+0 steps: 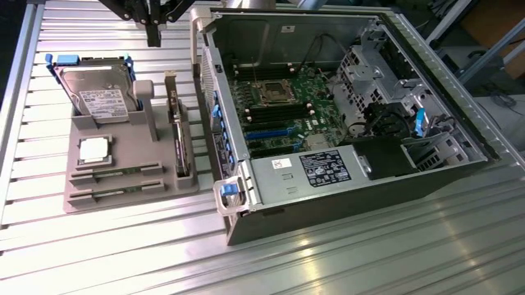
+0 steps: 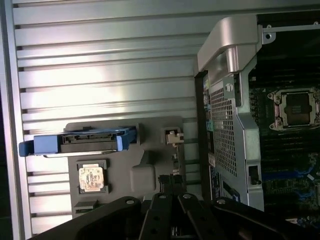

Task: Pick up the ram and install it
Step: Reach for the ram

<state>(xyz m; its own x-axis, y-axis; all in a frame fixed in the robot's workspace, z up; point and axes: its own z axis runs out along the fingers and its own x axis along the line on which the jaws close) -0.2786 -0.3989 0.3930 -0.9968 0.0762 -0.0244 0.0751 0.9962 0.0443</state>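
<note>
Slatted table (image 1: 345,264): ram (image 1: 115,171) (in grey tray (image 1: 156,144)) well apart from pincer (image 1: 153,38).

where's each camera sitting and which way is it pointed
Exterior view: off the arm, high up, angled down on the slatted table, grey tray with ram sticks, and open computer case; the tool hangs above the tray.
Wrist view: on the wrist, looking straight down past the tool's dark links at tray and case corner.
Shared: hard drive, CPU chip, motherboard socket.
</note>
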